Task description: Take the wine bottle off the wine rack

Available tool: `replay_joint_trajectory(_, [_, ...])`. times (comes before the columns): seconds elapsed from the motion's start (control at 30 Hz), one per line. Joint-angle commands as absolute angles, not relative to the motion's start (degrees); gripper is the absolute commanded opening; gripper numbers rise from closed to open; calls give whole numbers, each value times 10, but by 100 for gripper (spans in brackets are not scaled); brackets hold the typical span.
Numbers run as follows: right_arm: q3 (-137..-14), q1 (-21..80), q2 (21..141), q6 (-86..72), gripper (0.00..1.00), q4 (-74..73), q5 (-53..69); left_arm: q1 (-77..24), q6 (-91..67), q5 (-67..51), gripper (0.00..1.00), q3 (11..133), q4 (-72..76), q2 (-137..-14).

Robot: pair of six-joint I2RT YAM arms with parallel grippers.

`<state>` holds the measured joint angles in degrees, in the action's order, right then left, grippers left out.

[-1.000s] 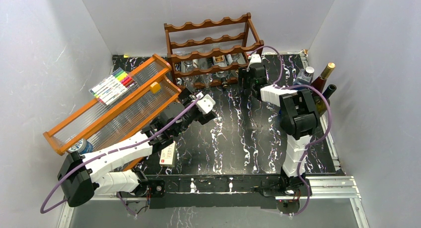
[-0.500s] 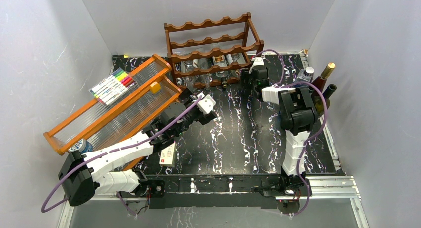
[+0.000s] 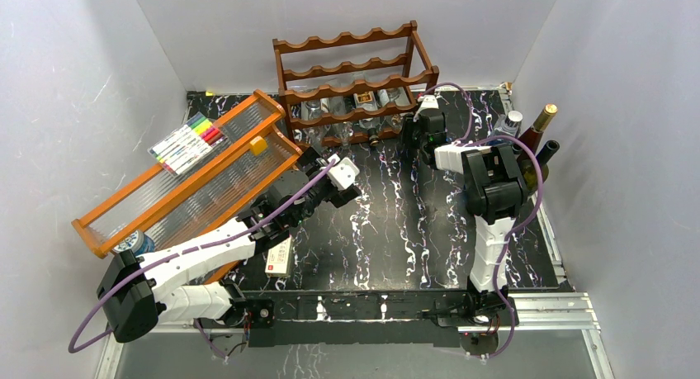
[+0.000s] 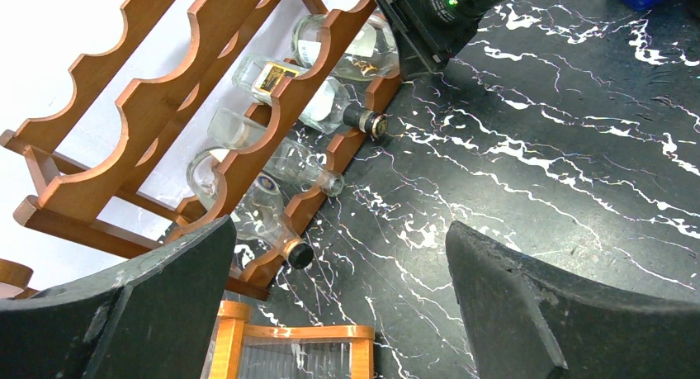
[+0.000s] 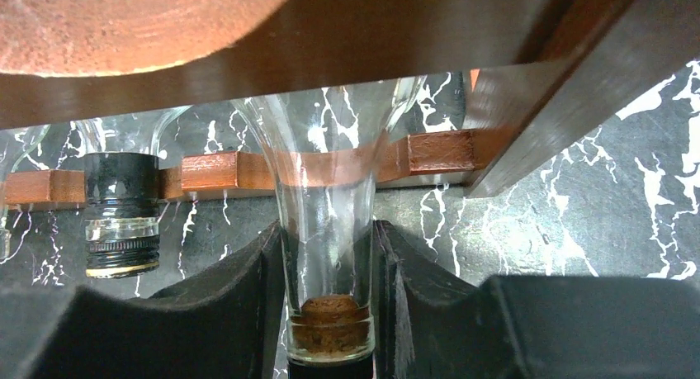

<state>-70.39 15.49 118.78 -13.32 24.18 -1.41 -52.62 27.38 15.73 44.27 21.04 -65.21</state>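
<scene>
The dark reddish-brown wine rack (image 3: 355, 65) stands at the back of the table, with several clear bottles lying in its lowest tier. My right gripper (image 3: 413, 134) is at the rack's right front. In the right wrist view it (image 5: 328, 247) is shut on the neck of a clear, corked wine bottle (image 5: 328, 214), which still rests in the scalloped rail (image 5: 248, 57). That bottle also shows in the left wrist view (image 4: 363, 45). My left gripper (image 3: 312, 158) is open and empty by the rack's left front; in its wrist view the gripper (image 4: 338, 239) hangs over the black tabletop.
An orange-framed tray (image 3: 190, 181) with coloured markers (image 3: 188, 142) lies at the left. Upright bottles (image 3: 536, 135) stand at the right edge. A white box (image 3: 279, 257) lies near the left arm. A black-capped bottle (image 5: 122, 222) lies next to the held one.
My right wrist has shifted slightly to the right at the rack's front. The left arm has barely moved.
</scene>
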Motion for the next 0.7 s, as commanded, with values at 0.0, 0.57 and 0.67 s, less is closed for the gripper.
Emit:
replay_joint_trajectory(0.0, [-716,153,1161,-124,33,264,0,-527,271,163,98,439,231,-644])
replay_joint_trajectory(0.57, [-690,165,1108,-151,90,223,-32,-527,268,161,98,440,230,-648])
replay_joint_trajectory(0.67, [-641,169,1072,-184,93,232,-21,-526,268,161,98,441,229,-649])
